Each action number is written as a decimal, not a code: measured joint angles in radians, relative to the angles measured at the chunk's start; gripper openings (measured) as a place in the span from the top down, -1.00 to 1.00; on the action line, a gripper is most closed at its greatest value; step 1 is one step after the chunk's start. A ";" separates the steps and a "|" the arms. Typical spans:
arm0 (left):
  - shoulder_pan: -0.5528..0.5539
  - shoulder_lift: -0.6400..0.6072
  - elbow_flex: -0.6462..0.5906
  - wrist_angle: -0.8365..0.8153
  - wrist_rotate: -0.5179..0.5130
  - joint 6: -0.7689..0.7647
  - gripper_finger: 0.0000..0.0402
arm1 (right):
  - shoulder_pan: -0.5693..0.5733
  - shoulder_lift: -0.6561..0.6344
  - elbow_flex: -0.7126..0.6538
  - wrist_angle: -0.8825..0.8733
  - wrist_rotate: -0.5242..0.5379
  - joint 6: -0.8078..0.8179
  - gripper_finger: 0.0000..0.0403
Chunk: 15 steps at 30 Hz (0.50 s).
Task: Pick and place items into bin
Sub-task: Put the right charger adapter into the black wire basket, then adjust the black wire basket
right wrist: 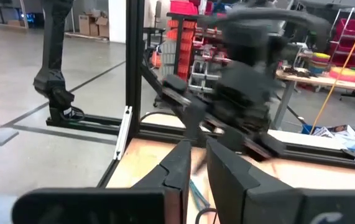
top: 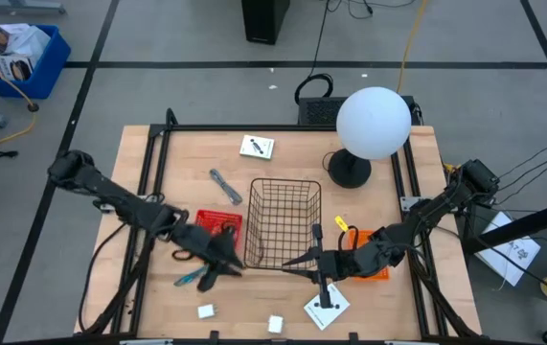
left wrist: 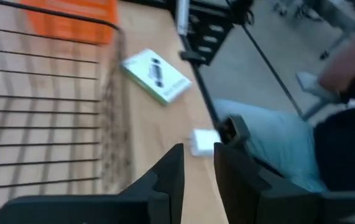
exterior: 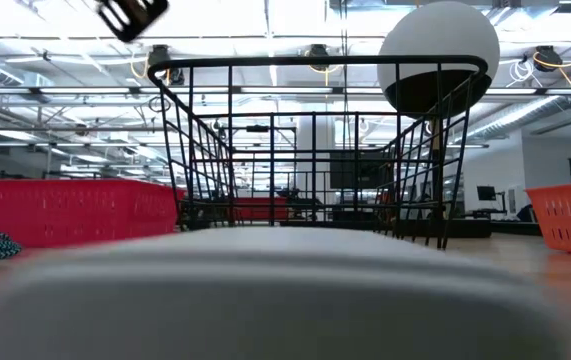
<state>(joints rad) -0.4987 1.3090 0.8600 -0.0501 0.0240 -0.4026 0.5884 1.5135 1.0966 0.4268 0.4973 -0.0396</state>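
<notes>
From where I stand, the items look light and small: 2 tiny white blocks and near the front edge of the table, a slim teal tool just beside the left gripper, a grey bent metal piece left of the wire bin, and 2 white boxes, one behind the bin and one in front of it. I judge the blocks stiff and easy to pinch across their sides, the boxes flat but thick enough to grip across their sides, and the metal piece hard and likely slippery, best taken across its narrow middle. The left gripper hovers by the bin's front-left corner with its fingers nearly closed and nothing between them. The right gripper sits at the bin's front-right corner, its fingers narrowly parted and empty. The low view is blocked at the bottom by a blurred pale shape up close, so the table top there is hidden; the teal tool is partly covered by the left arm, and the box's black marks cannot be read.
</notes>
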 joint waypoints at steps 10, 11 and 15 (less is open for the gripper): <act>-0.240 0.105 0.000 0.049 -0.246 -0.119 0.20 | 0.002 0.000 0.000 -0.025 -0.003 0.007 0.78; -0.247 0.121 0.000 0.045 -0.247 -0.133 0.15 | 0.003 0.000 0.000 -0.050 -0.007 0.042 0.78; -0.260 0.173 0.000 0.049 -0.257 -0.176 0.00 | 0.012 0.049 0.001 -0.187 -0.105 0.256 0.75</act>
<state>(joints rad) -0.7592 1.4816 0.8597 -0.0009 -0.2331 -0.5786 0.6002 1.5625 1.0977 0.2401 0.3924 0.2168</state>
